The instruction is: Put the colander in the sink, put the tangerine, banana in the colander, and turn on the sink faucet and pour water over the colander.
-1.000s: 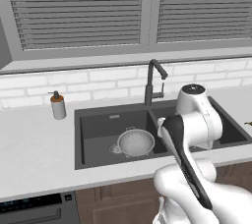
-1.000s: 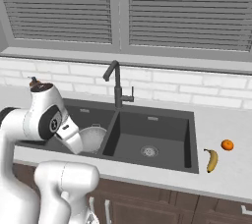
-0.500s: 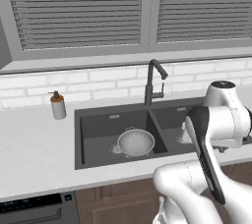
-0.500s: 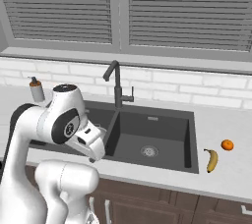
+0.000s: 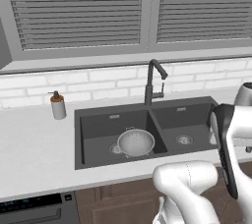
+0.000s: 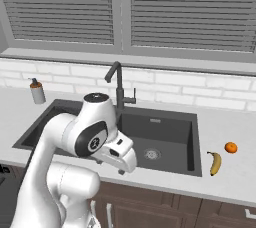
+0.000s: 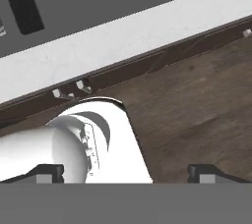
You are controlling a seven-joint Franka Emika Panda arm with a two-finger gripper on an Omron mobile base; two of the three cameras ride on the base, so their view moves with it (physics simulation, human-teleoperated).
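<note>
The colander stands upright in the left basin of the dark sink, with nothing in it. On the counter right of the sink lie the banana and, just beyond it, the tangerine. The faucet rises behind the divider between the basins, its spout hooked toward the right basin, and no water shows. My gripper hangs at the sink's front edge, left of the fruit and well apart from it. In the hand view the gripper is open with nothing between its widely spread tips, pointing down at the floor.
A soap pump bottle stands on the counter left of the sink. The white counter front edge and brown cabinet fronts run below the sink. A window with closed blinds sits above the tiled wall.
My arm has swung to the right, away from the left basin. The colander, banana and tangerine have not moved, and the gripper stays open.
</note>
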